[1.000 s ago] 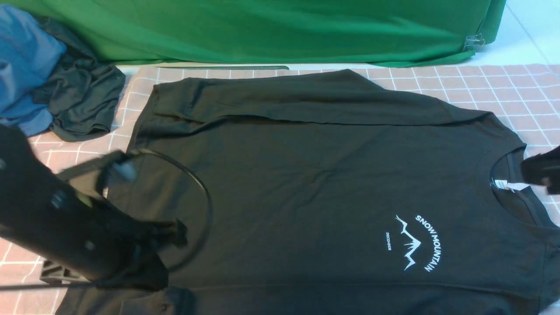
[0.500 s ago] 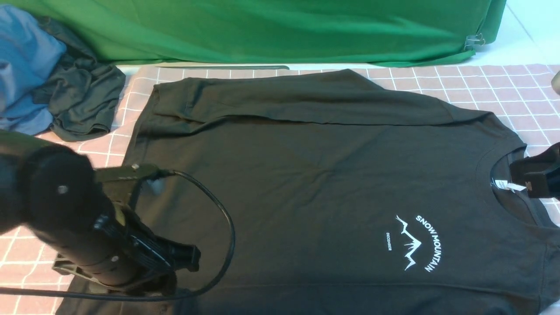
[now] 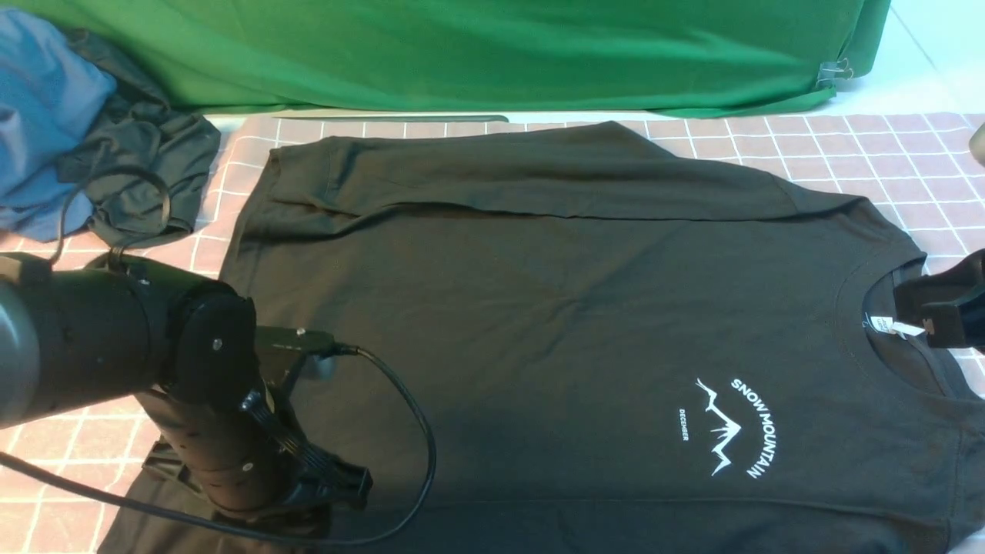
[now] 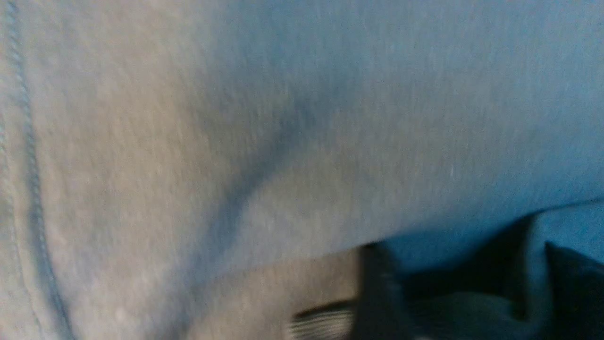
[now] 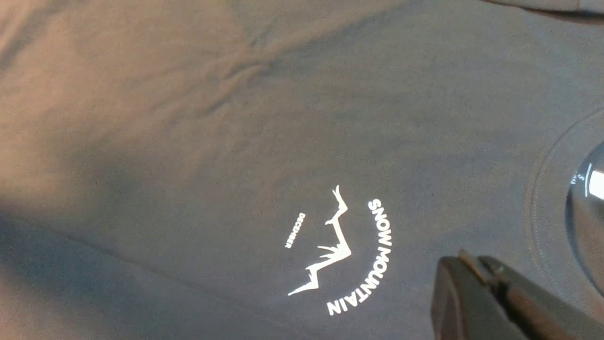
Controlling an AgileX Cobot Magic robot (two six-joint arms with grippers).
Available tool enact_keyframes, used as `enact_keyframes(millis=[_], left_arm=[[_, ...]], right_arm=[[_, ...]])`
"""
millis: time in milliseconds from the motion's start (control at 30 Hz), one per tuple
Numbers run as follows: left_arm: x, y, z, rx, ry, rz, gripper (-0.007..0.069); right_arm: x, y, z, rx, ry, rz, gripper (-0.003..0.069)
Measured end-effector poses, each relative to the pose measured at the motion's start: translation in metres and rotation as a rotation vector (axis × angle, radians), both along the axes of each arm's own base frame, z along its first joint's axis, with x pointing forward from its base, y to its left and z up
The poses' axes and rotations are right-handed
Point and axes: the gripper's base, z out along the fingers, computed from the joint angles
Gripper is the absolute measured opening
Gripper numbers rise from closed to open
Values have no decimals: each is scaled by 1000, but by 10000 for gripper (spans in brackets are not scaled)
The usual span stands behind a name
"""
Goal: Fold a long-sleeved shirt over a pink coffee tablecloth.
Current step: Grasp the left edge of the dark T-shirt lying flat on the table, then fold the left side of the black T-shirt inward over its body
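A black long-sleeved shirt (image 3: 539, 308) lies face up and flat on the pink coffee tablecloth (image 3: 846, 154), which has a thin white grid. The shirt's long axis runs across the robot's front, with the hem to its left and the collar (image 3: 850, 288) to its right. The white mountain logo (image 3: 727, 427) sits near the collar end. The far sleeve (image 3: 500, 173) is folded in along the shirt's far edge.

The left pincer (image 3: 338, 485) is low over the near hem corner, so the left arm is the nearer one to that end. Its wrist camera is pressed close to blurred fabric, and the jaws are apart. A black cable (image 3: 415, 431) loops from this arm over the shirt.

The right pincer (image 3: 927, 315) is at the collar, just beside the white neck label (image 3: 885, 325). Its jaws are together and nothing shows between them.

With one arm at each end, the coming move likely turns on lifting the near long edge and carrying it away from the robot, towards the folded sleeve.

The shirt lies smooth, with only light creases. Bare tablecloth shows beyond the far edge and to the right. To the left, a blue garment (image 3: 46, 100) and a smaller dark garment (image 3: 146, 169) are heaped near the hem. A green cloth (image 3: 462, 54) hangs behind.
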Motion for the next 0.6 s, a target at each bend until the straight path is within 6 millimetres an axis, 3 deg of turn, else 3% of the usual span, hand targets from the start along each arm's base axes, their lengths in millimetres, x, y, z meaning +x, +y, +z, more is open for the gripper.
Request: enact_keyframes(millis=[67,100,133,267,433,600], left_arm=[[-3,0,4,-1,36,-18,148],[-3,-1,5,-3,39,-21,135],[-5,-1,13,-6,66,-38,62],[0,-5,40,-39,41,-59,47],[16,-10,84,-78,-111,-78,47],[34,-9,113,-30,-257,-119,47]], right_arm=[[0,0,0,-1,-1,4,43],[0,0,0,-1,-2,4,43],[0,0,0,1,-1,4,43],[0,0,0,0,-3,4,43],[1,0,1,0,-12,2,43],[1,0,1,0,-16,1,44]])
